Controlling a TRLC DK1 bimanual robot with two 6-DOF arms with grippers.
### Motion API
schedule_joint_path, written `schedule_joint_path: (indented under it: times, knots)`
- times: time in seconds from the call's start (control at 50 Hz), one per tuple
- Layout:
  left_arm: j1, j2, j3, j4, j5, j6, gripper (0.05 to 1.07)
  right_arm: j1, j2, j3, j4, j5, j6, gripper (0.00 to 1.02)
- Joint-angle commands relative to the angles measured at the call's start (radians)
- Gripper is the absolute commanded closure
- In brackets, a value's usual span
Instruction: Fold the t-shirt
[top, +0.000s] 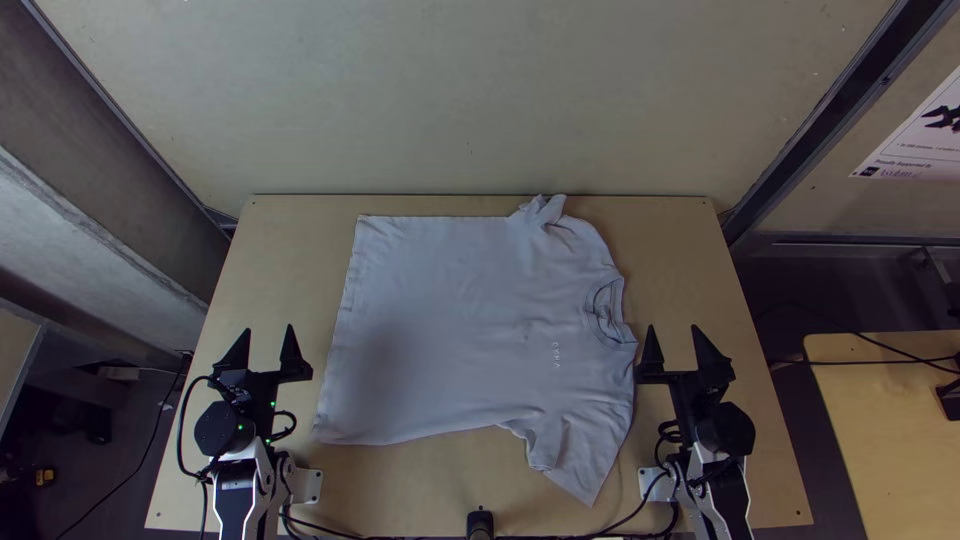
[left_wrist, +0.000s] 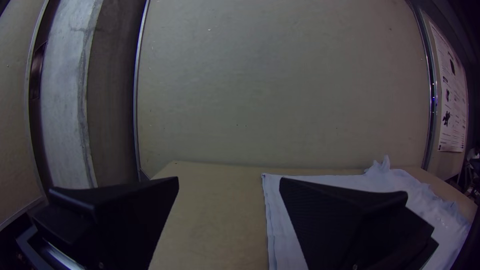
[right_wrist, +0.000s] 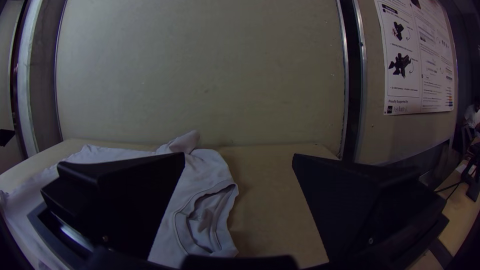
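My left gripper (top: 270, 352) stands open at the table's left side, off the shirt's hem side. On the right, my right gripper (top: 684, 350) is open beside the collar. Between them the light t-shirt (top: 450, 310) lies spread flat, hem to the left and collar to the right; its far sleeve is bunched and its near sleeve points to the near edge. In the left wrist view nothing is between the fingers of the left gripper (left_wrist: 229, 185), with the t-shirt (left_wrist: 280, 210) past one finger. The right wrist view has the right gripper (right_wrist: 239, 160) and the t-shirt's collar (right_wrist: 205, 220).
The wooden table (top: 230, 270) has bare strips around the shirt. A panel wall (top: 480, 100) rises behind the far edge. Cables (top: 340, 535) run along the near edge by a black post (top: 480, 522). A second table (top: 880, 400) stands at the right.
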Motion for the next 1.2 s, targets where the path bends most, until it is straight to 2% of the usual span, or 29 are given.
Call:
schedule_joint_path:
  times: [0.0, 0.68, 0.78, 1.0, 1.18]
  knots:
    - [-0.005, -0.011, -0.044, -0.019, 0.011, 0.015, 0.10, -0.006, -0.003, -0.009, -0.015, 0.003, 0.008, 0.04]
    - [-0.007, -0.011, -0.044, -0.019, 0.011, 0.015, 0.10, -0.006, -0.003, -0.009, -0.015, 0.003, 0.008, 0.04]
    - [-0.013, -0.011, -0.044, -0.021, 0.011, -0.019, 0.10, -0.006, -0.003, -0.009, -0.015, 0.003, 0.008, 0.04]
    - [-0.014, -0.011, -0.043, -0.021, 0.011, -0.019, 0.10, 0.032, -0.003, -0.009, -0.015, 0.001, 0.011, 0.04]
    - [-0.005, -0.011, -0.043, -0.022, 0.014, -0.019, 0.10, -0.009, -0.004, -0.009, -0.012, 0.003, 0.014, 0.04]
